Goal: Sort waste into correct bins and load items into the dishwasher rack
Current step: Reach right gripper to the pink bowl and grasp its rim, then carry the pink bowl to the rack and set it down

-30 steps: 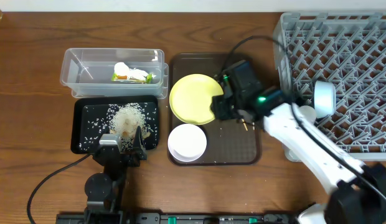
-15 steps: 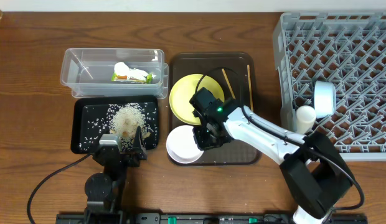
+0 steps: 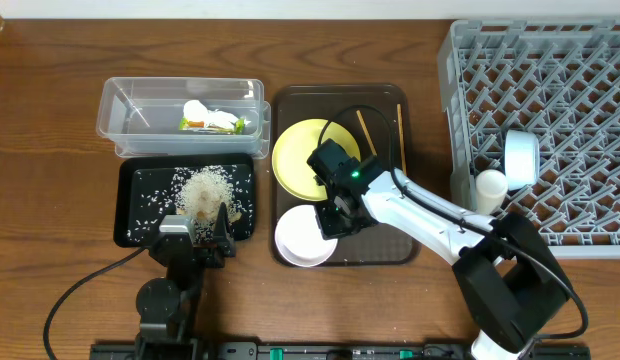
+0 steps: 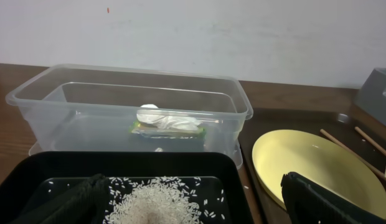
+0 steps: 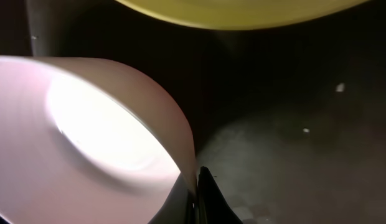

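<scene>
Pinching: my right gripper [image 3: 327,226] looks clamped on the rim of the white bowl [image 3: 300,240], lower centre, on the brown tray [image 3: 385,245].
Left gripper [image 3: 195,228]: fingers apart over the rice [image 3: 205,188], lower left.
Risk: thin hold on a slick glazed rim; the bowl may swing loose and clip the yellow-green plate [image 3: 300,150] just above.
Shapes: round glossy bowl, flat tray.
</scene>
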